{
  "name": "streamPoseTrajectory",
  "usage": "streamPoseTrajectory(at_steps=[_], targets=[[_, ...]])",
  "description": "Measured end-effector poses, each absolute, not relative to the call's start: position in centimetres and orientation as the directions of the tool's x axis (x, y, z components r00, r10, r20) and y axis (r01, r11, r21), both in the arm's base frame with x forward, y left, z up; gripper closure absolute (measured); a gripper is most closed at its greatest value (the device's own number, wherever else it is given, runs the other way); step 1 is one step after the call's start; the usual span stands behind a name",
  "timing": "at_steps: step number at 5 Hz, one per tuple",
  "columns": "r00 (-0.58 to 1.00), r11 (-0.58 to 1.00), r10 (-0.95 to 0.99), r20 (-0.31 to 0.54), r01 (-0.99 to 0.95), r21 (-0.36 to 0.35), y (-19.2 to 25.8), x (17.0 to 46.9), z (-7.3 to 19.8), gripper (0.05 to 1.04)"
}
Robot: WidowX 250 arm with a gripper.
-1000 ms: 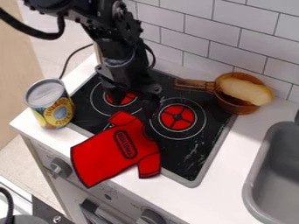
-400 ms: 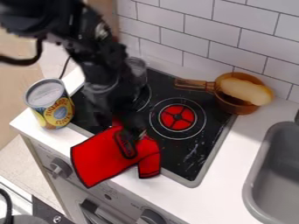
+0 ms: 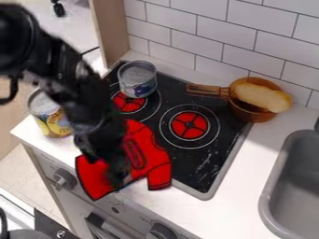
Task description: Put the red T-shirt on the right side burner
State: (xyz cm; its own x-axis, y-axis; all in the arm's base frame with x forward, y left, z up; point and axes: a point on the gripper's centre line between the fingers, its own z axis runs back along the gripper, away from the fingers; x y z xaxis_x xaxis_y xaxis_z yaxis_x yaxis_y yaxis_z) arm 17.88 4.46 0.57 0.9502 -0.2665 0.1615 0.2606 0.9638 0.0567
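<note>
- Jaws over the T-shirt (image 3: 154, 164), toward its lower left; apart or together, I cannot tell.
- T-shirt partly on the stove (image 3: 183, 168), partly over the counter (image 3: 255, 156): pinch a thick fold, then lift it clear.
- Carry it to the right burner (image 3: 189, 125), short of the pan (image 3: 248, 112); lower gently, lest it bunch.

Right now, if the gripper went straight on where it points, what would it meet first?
Most likely the red T-shirt; the gripper points down at it, though the gap is unclear.
</note>
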Motion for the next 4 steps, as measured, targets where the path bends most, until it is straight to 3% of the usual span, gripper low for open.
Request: streamPoseTrajectory(at_steps=[2, 3, 4], targets=[[0.948, 0.968, -0.251, 0.196, 0.249, 0.035, 4.7, 18.5, -1.0, 0.084], [0.950, 0.975, -0.221, 0.220, 0.220, 0.031, 5.0, 19.2, -1.1, 0.139], [0.952, 0.980, -0.196, 0.234, 0.189, 0.055, 5.2, 20.0, -1.4, 0.352]])
